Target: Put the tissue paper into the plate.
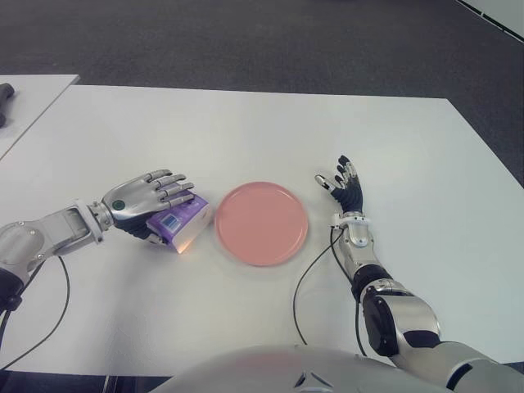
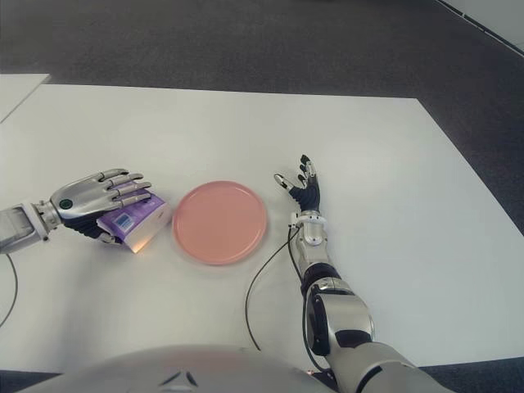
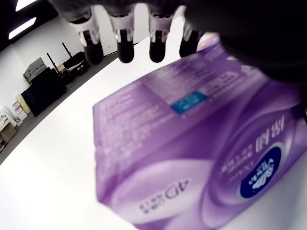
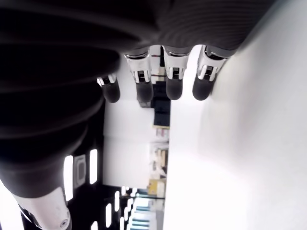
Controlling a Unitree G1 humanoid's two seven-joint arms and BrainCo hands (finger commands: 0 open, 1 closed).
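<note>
A purple tissue pack (image 1: 185, 219) sits on the white table (image 1: 246, 131), just left of the round pink plate (image 1: 262, 223). My left hand (image 1: 151, 196) covers the pack from the left. Its fingers (image 3: 125, 45) reach nearly straight across the top, and the thumb is tucked against the pack's near side. In the left wrist view the pack (image 3: 192, 143) fills the picture right under the palm. The plate has nothing on it. My right hand (image 1: 344, 184) shows just right of the plate, fingers spread and holding nothing.
A thin black cable (image 1: 304, 282) runs over the table from my right wrist toward the front edge. A second white table (image 1: 29, 102) with a dark object (image 1: 6, 92) stands at the far left. Dark floor lies beyond the table's far edge.
</note>
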